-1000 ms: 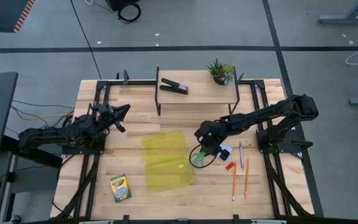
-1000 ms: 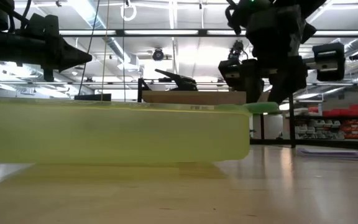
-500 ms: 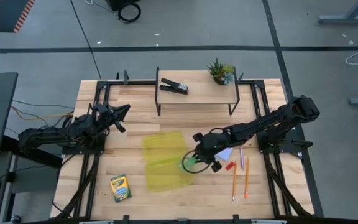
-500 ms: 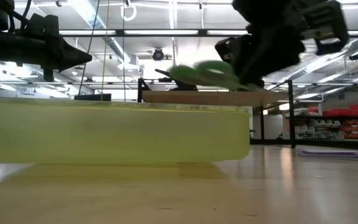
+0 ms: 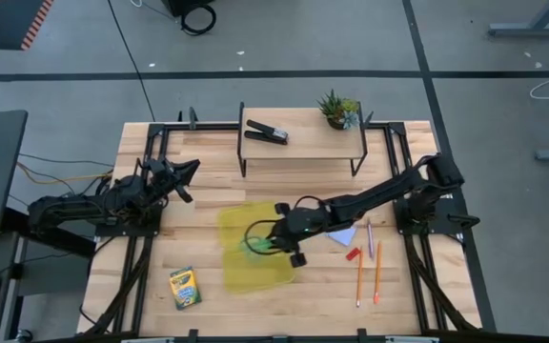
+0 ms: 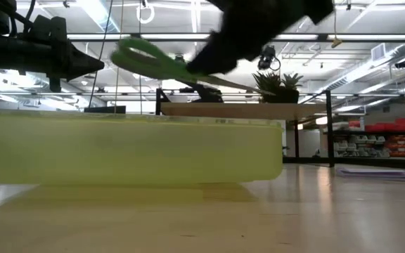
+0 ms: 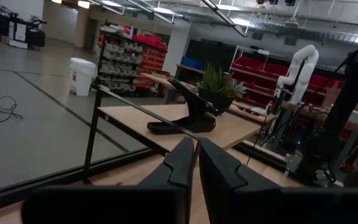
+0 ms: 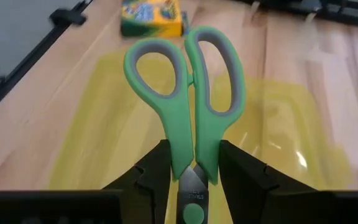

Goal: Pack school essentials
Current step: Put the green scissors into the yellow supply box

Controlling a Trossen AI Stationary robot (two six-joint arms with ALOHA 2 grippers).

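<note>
The right gripper (image 8: 194, 171) was clamped on the scissors (image 8: 185, 87) over the yellow box (image 5: 251, 246); nothing was packed yet.

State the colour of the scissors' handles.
Green with grey inner lining on the scissors, clearest in the right wrist view.

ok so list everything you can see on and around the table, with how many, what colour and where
scissors: one, green handles, held above the yellow case
case: one, clear yellow, middle of the table
crayon box: one, green and yellow, near the table's front left
pencils: two, orange, front right
red block: one, beside the pencils
note pad: one, pale blue, right of the case
stapler: one, black, on the raised shelf
potted plant: one, green, shelf's right end
right gripper: shut on the scissors
left gripper: shut, empty, at the table's left
</note>
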